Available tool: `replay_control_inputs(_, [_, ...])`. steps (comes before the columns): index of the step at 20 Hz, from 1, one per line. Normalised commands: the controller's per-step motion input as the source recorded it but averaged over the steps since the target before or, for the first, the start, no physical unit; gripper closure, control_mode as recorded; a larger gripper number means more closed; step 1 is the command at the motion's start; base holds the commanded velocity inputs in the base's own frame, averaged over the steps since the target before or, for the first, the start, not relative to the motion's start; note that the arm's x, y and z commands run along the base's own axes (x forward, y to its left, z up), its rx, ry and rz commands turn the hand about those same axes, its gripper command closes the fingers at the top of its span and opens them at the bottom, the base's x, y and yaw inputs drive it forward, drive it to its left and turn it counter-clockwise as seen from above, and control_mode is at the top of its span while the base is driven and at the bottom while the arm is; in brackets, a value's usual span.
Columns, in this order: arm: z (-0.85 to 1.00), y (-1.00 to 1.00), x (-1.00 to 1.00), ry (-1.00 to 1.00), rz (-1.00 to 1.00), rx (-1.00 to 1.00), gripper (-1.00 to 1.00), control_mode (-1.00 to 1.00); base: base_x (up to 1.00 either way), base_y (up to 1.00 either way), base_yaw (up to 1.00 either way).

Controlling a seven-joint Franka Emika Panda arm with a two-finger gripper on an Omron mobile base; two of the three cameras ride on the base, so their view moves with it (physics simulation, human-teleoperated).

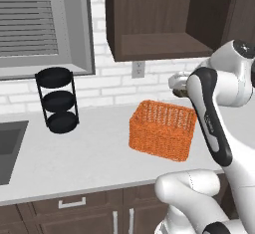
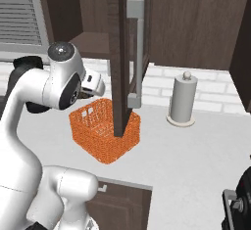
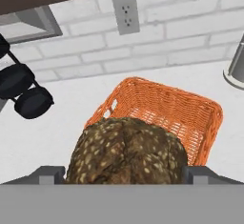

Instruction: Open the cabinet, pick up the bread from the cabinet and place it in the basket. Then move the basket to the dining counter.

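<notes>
The claw (image 3: 124, 175) grips the speckled brown bread (image 3: 126, 151) between wide-set fingers (image 3: 47, 174), holding it in the air above the near rim of the orange wicker basket (image 3: 190, 113). The basket stands on the white worktop (image 1: 89, 153) near the brick back wall, below the dark wall cabinet (image 2: 122, 53), whose door with a silver bar handle (image 2: 138, 53) stands open. A black three-tier rack (image 1: 57, 101) sits toward the sink end, a paper-towel holder (image 2: 182, 99) toward the other.

Left base view: behind the arm's left, facing forward and down at the table (image 1: 74, 158). Right base view: behind its right, same direction. These 2 share the basket (image 1: 163, 129) and cabinet (image 2: 128, 53). Hand view: close above the basket, facing down toward the wall.
</notes>
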Motion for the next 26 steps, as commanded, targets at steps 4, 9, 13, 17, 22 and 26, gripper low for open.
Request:
replay_control_inputs(4, [-0.70,0.00,0.00,0.08,0.00,0.00,1.00,-1.00,0.00,0.00,0.00])
replay_control_inputs(9, [-0.56,0.00,0.00,0.12,0.00,0.00,1.00,-1.00,0.00,0.00,0.00])
replay_control_inputs(13, [-0.45,0.00,0.06,0.07,0.00,0.00,1.00,-1.00,0.00,0.00,0.00])
replay_control_inputs(17, [-0.40,0.00,0.23,0.10,0.00,-0.01,1.00,-1.00,0.00,0.00,0.00])
replay_control_inputs(22, [-0.42,0.00,0.45,0.14,0.00,0.00,1.00,-1.00,0.00,0.00,0.00])
replay_control_inputs(26, [-0.35,-0.01,0.30,0.03,0.00,0.00,1.00,-1.00,0.00,0.00,0.00])
